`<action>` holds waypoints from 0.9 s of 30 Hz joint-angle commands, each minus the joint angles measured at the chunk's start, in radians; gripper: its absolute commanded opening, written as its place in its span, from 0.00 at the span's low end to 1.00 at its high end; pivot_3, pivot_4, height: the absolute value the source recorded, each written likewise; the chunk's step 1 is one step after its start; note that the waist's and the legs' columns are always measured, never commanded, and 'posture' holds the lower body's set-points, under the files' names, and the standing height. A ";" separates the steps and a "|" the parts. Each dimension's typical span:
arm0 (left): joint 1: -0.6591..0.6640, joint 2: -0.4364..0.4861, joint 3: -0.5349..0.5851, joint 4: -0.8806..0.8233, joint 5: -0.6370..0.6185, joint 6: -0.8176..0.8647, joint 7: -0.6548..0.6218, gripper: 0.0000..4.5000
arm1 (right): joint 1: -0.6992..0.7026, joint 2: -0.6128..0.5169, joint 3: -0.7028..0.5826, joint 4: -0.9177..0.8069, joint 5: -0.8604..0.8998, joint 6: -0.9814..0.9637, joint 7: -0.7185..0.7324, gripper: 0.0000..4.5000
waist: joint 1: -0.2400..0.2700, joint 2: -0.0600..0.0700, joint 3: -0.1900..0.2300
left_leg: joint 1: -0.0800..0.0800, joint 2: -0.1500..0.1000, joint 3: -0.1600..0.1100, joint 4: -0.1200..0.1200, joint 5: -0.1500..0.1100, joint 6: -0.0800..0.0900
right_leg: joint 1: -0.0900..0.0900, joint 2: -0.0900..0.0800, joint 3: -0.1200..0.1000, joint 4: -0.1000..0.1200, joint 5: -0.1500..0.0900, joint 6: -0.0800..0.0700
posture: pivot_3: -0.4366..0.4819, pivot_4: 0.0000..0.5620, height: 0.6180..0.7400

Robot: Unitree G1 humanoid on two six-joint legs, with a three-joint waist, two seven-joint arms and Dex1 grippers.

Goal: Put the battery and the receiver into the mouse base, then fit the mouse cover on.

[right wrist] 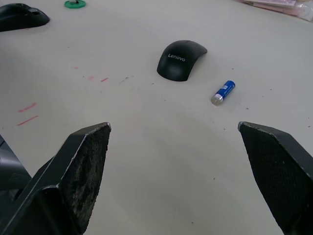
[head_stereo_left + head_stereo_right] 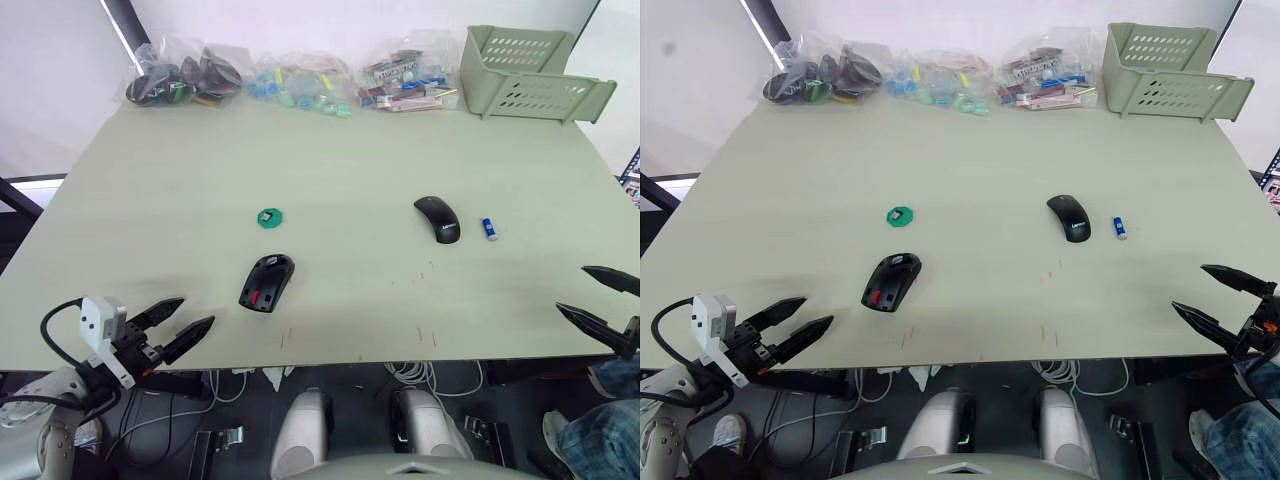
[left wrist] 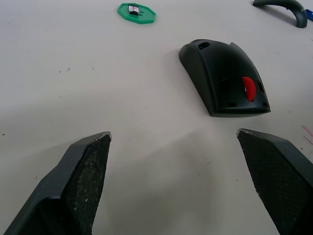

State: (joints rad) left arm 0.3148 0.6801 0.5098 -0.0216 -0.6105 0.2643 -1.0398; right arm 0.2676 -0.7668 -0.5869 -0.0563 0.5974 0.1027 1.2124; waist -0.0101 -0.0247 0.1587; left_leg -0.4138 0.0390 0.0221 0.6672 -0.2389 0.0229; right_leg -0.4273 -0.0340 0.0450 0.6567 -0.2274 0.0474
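The mouse base (image 2: 267, 283), black with red parts in its hollowed top, lies near the table's front, left of centre. My left gripper (image 2: 198, 311) hovers open at the front edge, to the left of the base and apart from it. Behind the base lies a green disc (image 3: 136, 12) carrying a small dark and silver piece that looks like the receiver. The glossy black mouse cover (image 1: 181, 59) rests right of centre, with the blue, white-ended battery (image 1: 223, 92) lying just to its right. My right gripper (image 2: 572, 288) stands open and empty at the front right edge.
Several clear bags of parts (image 2: 300, 82) line the table's far edge. A pale green basket (image 2: 530, 75) stands at the back right corner. Faint red marks (image 1: 28, 113) dot the tabletop in front of the cover. Cables hang under the front edge.
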 commanded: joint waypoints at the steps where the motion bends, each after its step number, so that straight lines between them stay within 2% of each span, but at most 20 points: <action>1: -0.003 0.002 0.010 -0.030 -0.009 0.005 0.004 0.97 | -0.005 -0.001 -0.027 -0.028 0.031 -0.010 0.007 0.97 | 0.000 0.000 0.000 | 0.000 0.000 0.000 0.000 0.000 0.000 | 0.000 0.000 0.000 0.000 0.000 0.000 | 0.48 0.27 1.00; 11: 0.022 -0.045 -0.006 -0.185 -0.065 0.105 0.073 0.97 | -0.049 0.018 0.015 -0.117 0.080 -0.024 0.052 0.97 | -0.001 0.000 0.000 | 0.000 0.000 0.000 0.000 0.000 0.000 | 0.000 0.000 0.000 0.000 0.000 0.000 | 0.48 0.27 1.00; 19: 0.066 -0.099 -0.037 -0.426 -0.119 0.187 0.198 0.97 | -0.139 0.044 0.110 -0.285 0.163 0.008 0.040 0.97 | 0.001 0.000 0.000 | 0.000 0.000 0.000 0.000 0.000 0.000 | 0.000 0.000 0.000 0.000 0.000 0.000 | 0.48 0.27 1.00; 21: 0.058 -0.107 -0.039 -0.485 -0.133 0.239 0.284 0.97 | -0.141 0.035 0.137 -0.297 0.170 0.006 0.081 0.97 | 0.004 0.000 0.000 | 0.000 0.000 -0.001 0.000 0.000 0.000 | 0.000 0.000 0.000 0.000 0.000 0.000 | 0.48 0.27 1.00; 24: 0.059 -0.067 -0.071 -0.599 -0.118 0.387 0.430 0.97 | -0.149 0.018 0.161 -0.303 0.178 0.014 0.110 0.97 | 0.004 0.000 0.000 | 0.000 0.000 -0.001 0.001 0.000 0.000 | 0.001 0.000 0.000 0.001 0.000 0.000 | 0.48 0.27 1.00; 27: 0.011 -0.076 -0.126 -0.735 -0.051 0.526 0.660 0.97 | -0.165 0.000 0.165 -0.290 0.184 0.026 0.122 0.97 | 0.003 0.000 0.000 | 0.000 0.000 -0.001 0.001 0.000 0.000 | 0.001 0.000 0.000 0.001 0.000 0.000 | 0.48 0.27 1.00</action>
State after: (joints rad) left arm 0.3491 0.6023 0.4050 -0.6606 -0.6966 0.7136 -0.5089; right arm 0.1159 -0.7453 -0.4049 -0.3345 0.7544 0.1256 1.3240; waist -0.0074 -0.0250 0.1589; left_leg -0.4139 0.0382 0.0209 0.6680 -0.2389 0.0230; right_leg -0.4267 -0.0336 0.0451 0.6575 -0.2272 0.0477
